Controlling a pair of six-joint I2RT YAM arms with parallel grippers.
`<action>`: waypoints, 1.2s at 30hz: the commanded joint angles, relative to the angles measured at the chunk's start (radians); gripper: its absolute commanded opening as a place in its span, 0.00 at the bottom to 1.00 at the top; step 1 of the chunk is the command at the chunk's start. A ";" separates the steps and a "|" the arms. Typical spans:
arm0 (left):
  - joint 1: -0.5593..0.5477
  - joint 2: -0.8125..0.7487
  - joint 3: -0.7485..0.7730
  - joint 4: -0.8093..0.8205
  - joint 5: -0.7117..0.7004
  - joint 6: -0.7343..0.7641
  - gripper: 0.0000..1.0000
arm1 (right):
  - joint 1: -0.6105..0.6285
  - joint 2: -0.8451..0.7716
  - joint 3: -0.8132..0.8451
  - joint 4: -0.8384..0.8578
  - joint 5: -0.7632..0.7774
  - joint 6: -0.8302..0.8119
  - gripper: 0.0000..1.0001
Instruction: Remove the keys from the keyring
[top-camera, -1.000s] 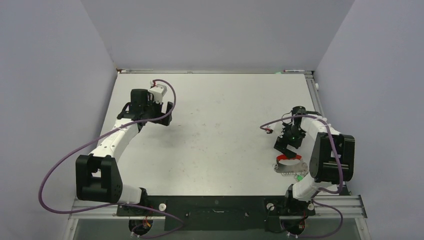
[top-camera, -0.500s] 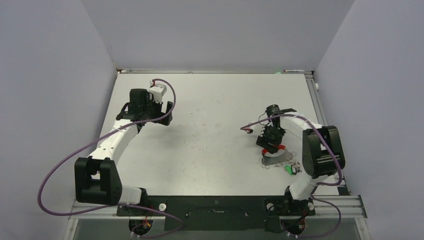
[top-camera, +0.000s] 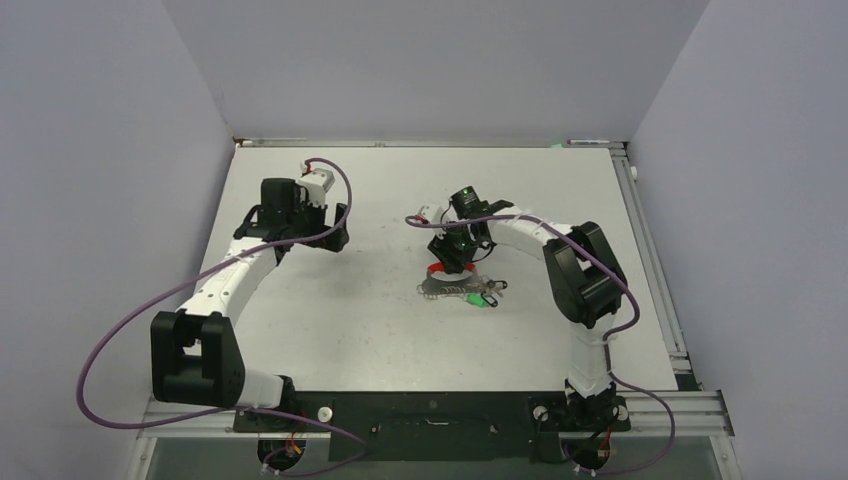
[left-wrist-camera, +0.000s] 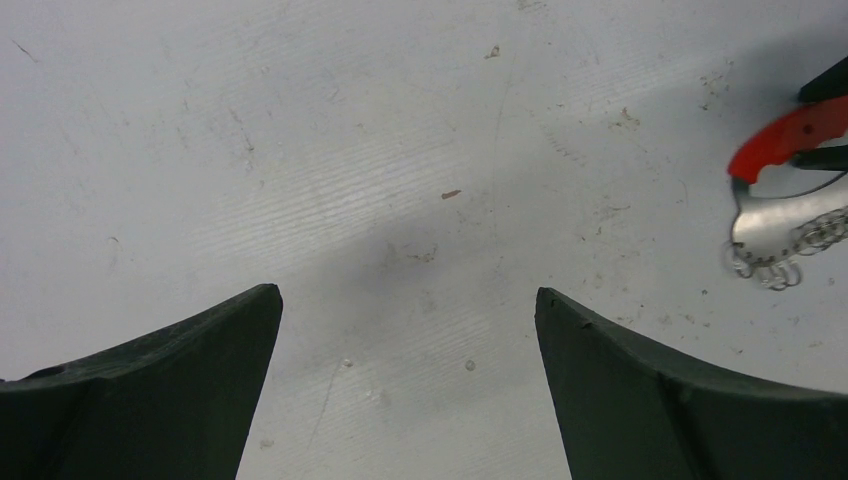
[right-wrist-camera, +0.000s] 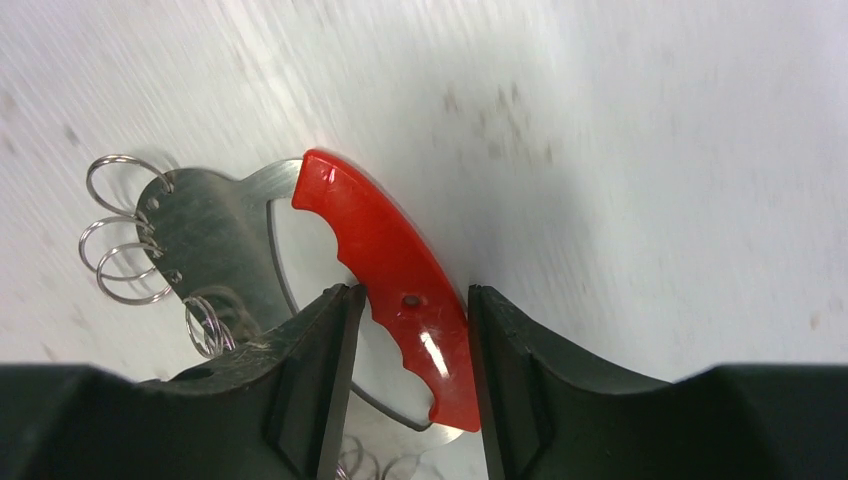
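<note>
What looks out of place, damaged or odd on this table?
Nothing stands out. The right tool grips the keyring by its red band, and the keys fan out beside it. The table shows only light scuffs and specks. Nothing looks spilled or broken.

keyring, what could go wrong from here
The right gripper pinches the keyring only by its thin red band, so it could twist or slip out. The keys are still attached to the keyring and may snag. The left gripper is open and off to the side, so nothing steadies the ring.
</note>
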 joint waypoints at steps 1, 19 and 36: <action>0.000 0.028 0.008 0.007 0.092 -0.046 0.96 | 0.037 0.096 0.056 0.076 -0.164 0.210 0.44; -0.113 0.321 -0.027 0.155 0.508 -0.288 0.64 | -0.115 -0.178 -0.172 0.091 -0.264 0.258 0.59; -0.303 0.475 0.005 0.182 0.396 -0.357 0.30 | -0.105 -0.160 -0.272 0.182 -0.370 0.305 0.59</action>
